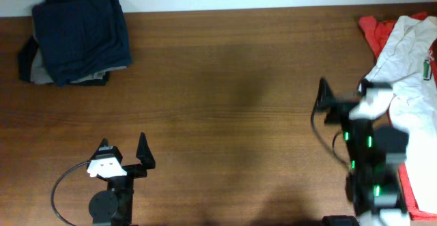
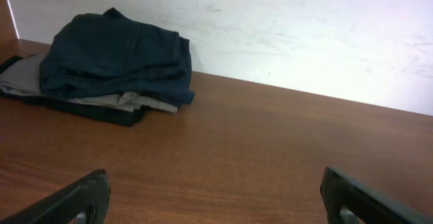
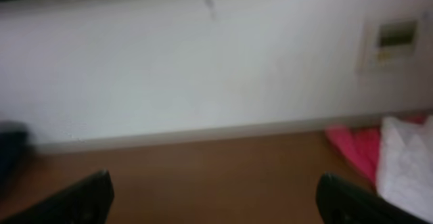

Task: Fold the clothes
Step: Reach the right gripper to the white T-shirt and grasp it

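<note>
The white T-shirt [image 1: 410, 69] lies crumpled at the table's right edge, a bit of green print showing at its right side. It also shows at the right of the right wrist view [image 3: 406, 160]. My right gripper [image 1: 341, 89] is open and empty, just left of the shirt and above the table. In its own view the open fingers [image 3: 213, 197] frame bare wood. My left gripper [image 1: 124, 145] is open and empty near the front left. Its wrist view shows the spread fingers [image 2: 216, 197] over bare wood.
A stack of dark navy folded garments [image 1: 78, 38] sits at the back left, also in the left wrist view [image 2: 115, 61]. A red T-shirt [image 1: 375, 31] lies under the white one at the right, seen too in the right wrist view [image 3: 352, 146]. A white wall [image 2: 304, 34] runs behind the table.
</note>
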`<state>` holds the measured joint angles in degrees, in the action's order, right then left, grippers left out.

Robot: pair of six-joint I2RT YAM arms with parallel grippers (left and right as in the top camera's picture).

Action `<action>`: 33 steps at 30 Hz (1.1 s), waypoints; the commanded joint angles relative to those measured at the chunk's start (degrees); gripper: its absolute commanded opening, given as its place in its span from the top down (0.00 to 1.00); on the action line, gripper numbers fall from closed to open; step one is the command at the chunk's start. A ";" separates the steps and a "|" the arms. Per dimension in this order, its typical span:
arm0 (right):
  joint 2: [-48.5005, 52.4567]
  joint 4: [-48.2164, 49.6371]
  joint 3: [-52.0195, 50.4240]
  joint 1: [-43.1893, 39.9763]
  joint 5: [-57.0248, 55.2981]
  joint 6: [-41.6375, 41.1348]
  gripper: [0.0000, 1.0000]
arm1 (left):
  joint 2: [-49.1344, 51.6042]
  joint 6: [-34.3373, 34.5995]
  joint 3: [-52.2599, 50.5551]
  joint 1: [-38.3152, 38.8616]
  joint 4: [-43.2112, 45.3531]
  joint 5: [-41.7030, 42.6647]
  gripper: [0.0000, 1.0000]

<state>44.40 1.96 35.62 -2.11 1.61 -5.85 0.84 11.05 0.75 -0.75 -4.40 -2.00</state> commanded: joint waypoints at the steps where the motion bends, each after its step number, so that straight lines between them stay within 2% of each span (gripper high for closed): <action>1: 16.37 -12.00 17.68 -2.67 -5.95 5.46 0.01 | -0.22 0.48 -0.24 0.22 -0.20 -0.39 0.01; 3: 27.30 -24.02 30.84 -8.17 -5.88 5.42 0.01 | -0.22 0.48 -0.24 0.22 -0.20 -0.39 0.01; 5: 37.29 -34.73 43.04 -16.24 0.50 5.44 0.01 | -0.22 0.46 -0.24 0.22 -0.20 -0.39 0.01; 7: 42.99 -41.35 49.68 -22.84 6.95 5.42 0.01 | -0.22 0.48 -0.24 0.22 -0.20 -0.39 0.01; 9: 43.85 -43.23 50.45 -25.31 12.26 5.42 0.01 | -0.22 0.48 -0.24 0.22 -0.20 -0.39 0.01; 11: 43.87 -43.56 50.45 -26.71 12.46 5.42 0.01 | -0.22 0.48 -0.24 0.22 -0.20 -0.39 0.01; 12: 44.17 -43.56 50.45 -26.86 10.56 5.20 0.01 | -0.22 0.48 -0.24 0.22 -0.20 -0.39 0.01; 14: 47.23 -45.11 50.45 -26.86 -3.63 -1.22 0.01 | -0.22 0.48 -0.24 0.22 -0.20 -0.39 0.01; 15: 50.25 -45.55 50.45 -26.84 -6.38 -4.07 0.01 | -0.22 0.46 -0.24 0.22 -0.20 -0.37 0.01; 18: 53.40 -46.99 50.56 -26.38 -2.97 -4.09 0.01 | -0.22 0.46 -0.24 0.22 -0.20 -0.39 0.01; 21: 55.10 -45.05 50.45 -26.58 -6.38 -4.15 0.01 | -0.22 0.46 -0.24 0.22 -0.20 -0.39 0.01; 24: 58.73 -45.11 50.56 -26.58 -6.23 -9.64 0.01 | -0.22 0.48 -0.24 0.22 -0.20 -0.39 0.01; 30: 65.51 -48.48 54.53 -27.69 -9.11 -9.68 0.01 | -0.22 0.48 -0.24 0.22 -0.20 -0.37 0.01; 32: 66.62 -48.02 54.58 -31.21 -11.82 -9.31 0.01 | -0.22 0.46 -0.24 0.22 -0.20 -0.39 0.01; 33: 67.10 -47.65 54.58 -33.79 -7.78 -7.04 0.01 | -0.22 0.48 -0.24 0.22 -0.20 -0.39 0.01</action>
<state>110.28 -46.19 88.68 -31.81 -7.09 -14.72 0.95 11.22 0.73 -0.75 -4.51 -2.00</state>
